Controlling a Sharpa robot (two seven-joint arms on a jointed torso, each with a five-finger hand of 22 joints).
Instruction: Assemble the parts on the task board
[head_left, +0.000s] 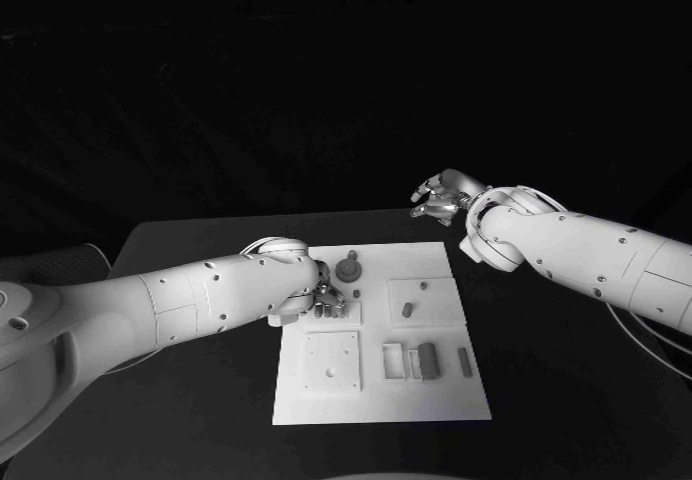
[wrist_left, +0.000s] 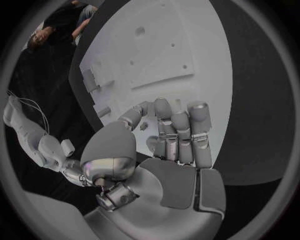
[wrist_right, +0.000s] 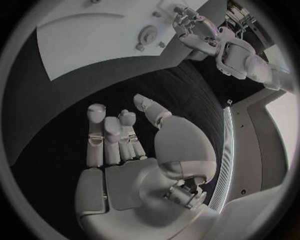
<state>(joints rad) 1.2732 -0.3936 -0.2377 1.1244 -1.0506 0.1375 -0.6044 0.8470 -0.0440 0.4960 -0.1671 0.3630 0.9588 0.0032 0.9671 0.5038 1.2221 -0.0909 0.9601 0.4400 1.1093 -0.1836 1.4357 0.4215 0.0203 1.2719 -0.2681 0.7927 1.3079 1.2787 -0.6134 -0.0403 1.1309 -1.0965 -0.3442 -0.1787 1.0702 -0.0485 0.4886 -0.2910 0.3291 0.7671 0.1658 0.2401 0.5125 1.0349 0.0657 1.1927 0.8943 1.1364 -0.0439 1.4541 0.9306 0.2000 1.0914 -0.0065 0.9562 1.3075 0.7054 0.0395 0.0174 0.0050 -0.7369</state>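
Black desk (head_left: 188, 240) carried the task board (head_left: 440, 395), several parts (head_left: 427, 358) lying loose; left hand (head_left: 326, 299) fingers curled, contents unclear; right hand (head_left: 440, 197) hovered empty, fingers apart.

The task board (head_left: 440, 400) looks matt white plastic, the left hand (wrist_left: 172, 145) smooth metal, the table (head_left: 202, 240) matt black.

Head view looks steeply down from above the near table (head_left: 202, 235) edge, taking in the whole task board (head_left: 378, 345). Left wrist view sits close behind the left hand (wrist_left: 172, 137), facing the board at short range. Right wrist view sits behind the right hand (wrist_right: 125, 137), facing the board's far edge from farther off. All three share the board.
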